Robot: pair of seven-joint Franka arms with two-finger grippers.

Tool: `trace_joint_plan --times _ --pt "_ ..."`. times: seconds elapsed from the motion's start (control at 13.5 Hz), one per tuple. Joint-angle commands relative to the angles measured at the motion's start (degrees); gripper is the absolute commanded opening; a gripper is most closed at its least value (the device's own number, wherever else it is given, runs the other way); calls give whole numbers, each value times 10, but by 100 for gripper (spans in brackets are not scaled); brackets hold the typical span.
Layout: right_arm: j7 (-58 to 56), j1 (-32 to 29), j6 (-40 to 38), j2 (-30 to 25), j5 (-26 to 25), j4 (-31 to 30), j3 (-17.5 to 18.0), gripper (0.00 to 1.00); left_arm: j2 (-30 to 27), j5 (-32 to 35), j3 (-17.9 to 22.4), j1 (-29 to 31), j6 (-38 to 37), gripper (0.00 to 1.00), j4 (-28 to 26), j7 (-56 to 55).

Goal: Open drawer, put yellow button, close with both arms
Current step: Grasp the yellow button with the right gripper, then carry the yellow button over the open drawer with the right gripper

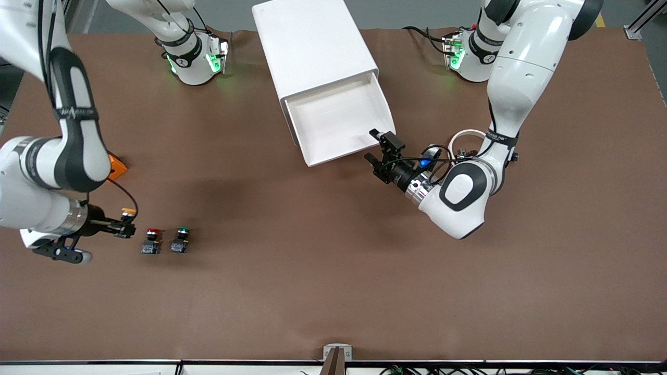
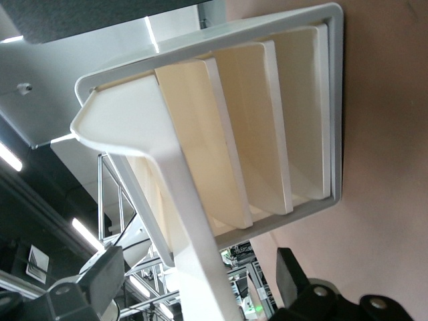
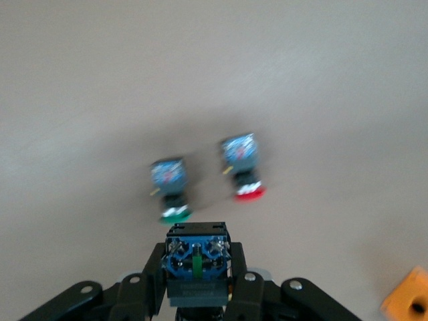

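Observation:
The white cabinet [image 1: 312, 47] lies between the arms' bases with its top drawer [image 1: 338, 125] pulled out and nothing in it. My left gripper [image 1: 374, 146] is open at the drawer's front corner toward the left arm's end. In the left wrist view the drawer's front lip [image 2: 194, 254] runs between the spread fingers [image 2: 291, 281] of my left gripper [image 2: 197, 284]. My right gripper [image 1: 125, 227] is shut on the yellow button [image 1: 128, 211], beside the red button [image 1: 151, 242]. The right wrist view shows my right gripper [image 3: 198, 287] clamping the button's blue-grey base [image 3: 198, 257].
The green button [image 1: 181, 240] stands beside the red one; both show in the right wrist view, green [image 3: 172, 190] and red [image 3: 244, 167]. An orange block [image 1: 117, 165] lies by the right arm. A white ring [image 1: 469, 136] lies by the left arm. Three lower drawer fronts [image 2: 254, 134] are shut.

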Motion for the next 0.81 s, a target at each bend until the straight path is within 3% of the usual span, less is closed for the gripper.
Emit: trace_joint_plan --times 0.0,0.44,0.74 --pt "141 82 -39 -56 3 -25 -5 0 -8 33 2 7 3 100 27 54" --pt "426 266 -47 -96 0 -20 -6 0 -11 114 2 29 -1 100 84 313" --pt "574 365 -43 -96 -17 -10 -8 0 -11 228 23 30 3 100 139 532"
